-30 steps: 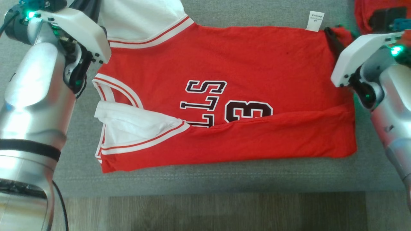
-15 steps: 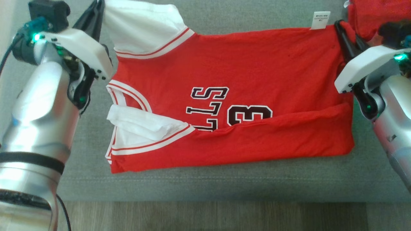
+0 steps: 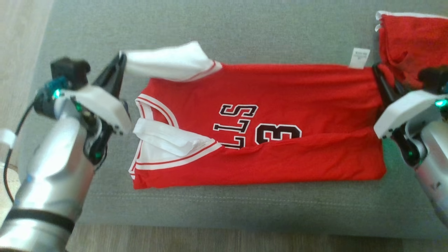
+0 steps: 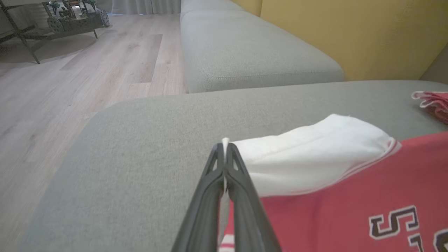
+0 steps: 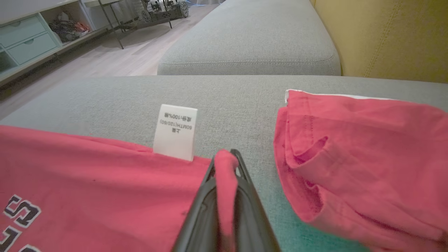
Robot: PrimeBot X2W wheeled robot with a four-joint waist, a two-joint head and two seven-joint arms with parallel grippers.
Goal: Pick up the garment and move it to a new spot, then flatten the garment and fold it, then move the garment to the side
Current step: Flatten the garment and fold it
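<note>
Shirt [image 3: 266, 140] lies mid-frame in the head view, spread sideways on the grey couch seat [image 3: 245, 31], red w/ white sleeves. Its bottom long edge is folded up over the lettering, so we judge the move to a new spot and the flattening done, and the folding approx. half done.

Our left gripper [image 3: 120, 59], upper left of the frame, has its jaws pressed fully together on the tip of the white sleeve [image 3: 168, 63]. The left wrist view shows a sliver of white cloth between the fingers. Our right gripper [image 3: 377, 70], at the right edge, is clamped tight on the shirt's top right corner, just beside the white label [image 3: 360, 57]. The right wrist view shows red cloth bunched between the fingers. The top edge looks taut between the two grips.

What's left, as we read it: bring that top edge down toward frame bottom to finish the lengthwise fold, prob. fold across too, then shift the shirt to the side. Another red cloth [image 3: 413, 38] lies top right, v. near the right grip, so we'd watch not to snag it.
</note>
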